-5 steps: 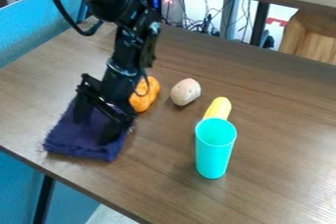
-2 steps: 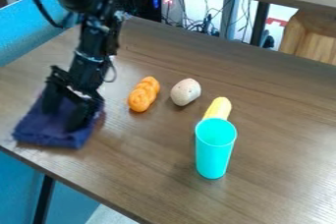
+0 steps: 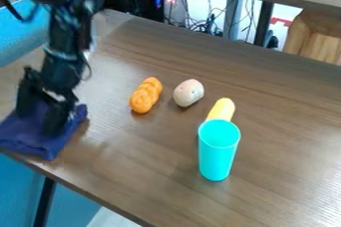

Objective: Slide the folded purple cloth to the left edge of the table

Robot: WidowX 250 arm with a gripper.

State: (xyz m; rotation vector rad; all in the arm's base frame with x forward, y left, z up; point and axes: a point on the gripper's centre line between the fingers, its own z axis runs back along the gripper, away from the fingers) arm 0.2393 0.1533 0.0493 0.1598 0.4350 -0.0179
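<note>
Well, across your brown table, you have the black gripper at the left, its fingers spread apart against the purple cloth, which lies at the near left edge. Right of centre stands your turquoise cup, just nearer than the yellow piece; farther left lie the twisted orange piece and, beside it, the speckled pale lump.

The cloth at the left is dark purple-blue, the gripper black. Mid-frame, the twist is orange and the egg-shaped lump pale beige with small darker specks. The cup is turquoise, the rounded piece behind it yellow. Streaky grain patterns the brown table.
</note>
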